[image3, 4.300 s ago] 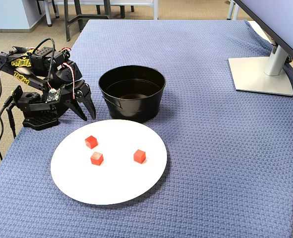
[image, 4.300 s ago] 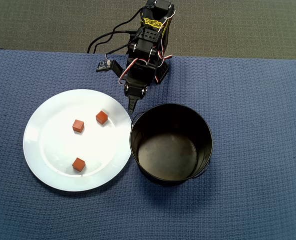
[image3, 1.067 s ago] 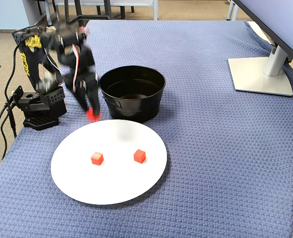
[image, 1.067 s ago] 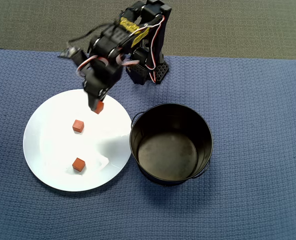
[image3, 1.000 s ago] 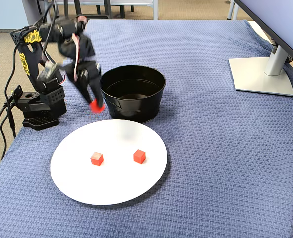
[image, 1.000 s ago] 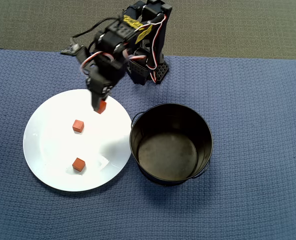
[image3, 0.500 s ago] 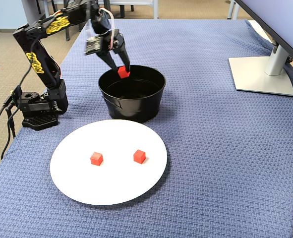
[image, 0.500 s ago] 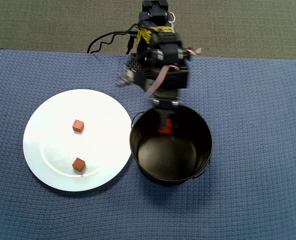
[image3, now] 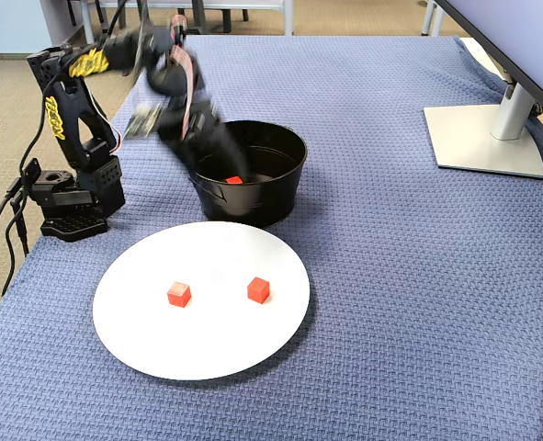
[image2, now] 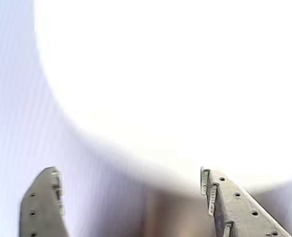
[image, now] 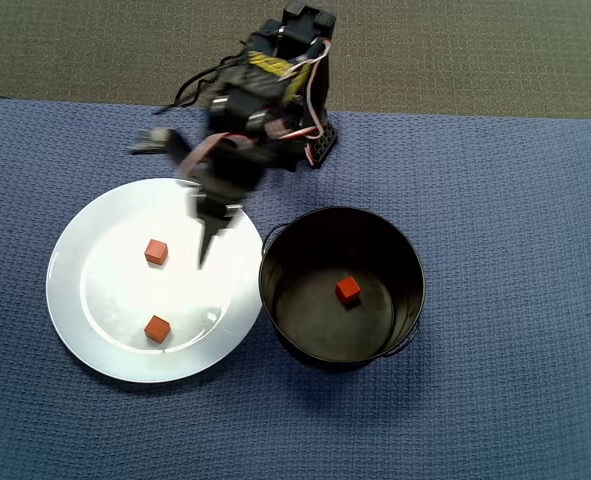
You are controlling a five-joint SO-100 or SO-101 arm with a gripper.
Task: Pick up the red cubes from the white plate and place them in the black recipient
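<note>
On the white plate [image: 95, 330], two red cubes [image: 156, 251] appear light, rigid, matte; grip opposite flat faces. Pincer [image2: 131, 190] spread, empty.

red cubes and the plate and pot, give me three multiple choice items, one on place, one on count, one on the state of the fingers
1. Where does the cube that is off the white plate lie?
A. on the blue cloth
B. on the bottom of the black recipient
C. between the fingers

2. How many red cubes lie on the white plate?
A. one
B. two
C. three

3. How do the fingers stand?
A. apart, holding nothing
B. shut on a cube
C. shut on the plate rim

Answers:
1 B: the overhead view shows one cube on the flat bottom of the black recipient.
2 B: two red cubes sit on the white plate, apart from each other.
3 A: the wrist view shows the fingers spread wide with nothing between them, the gripper over the plate.
</note>
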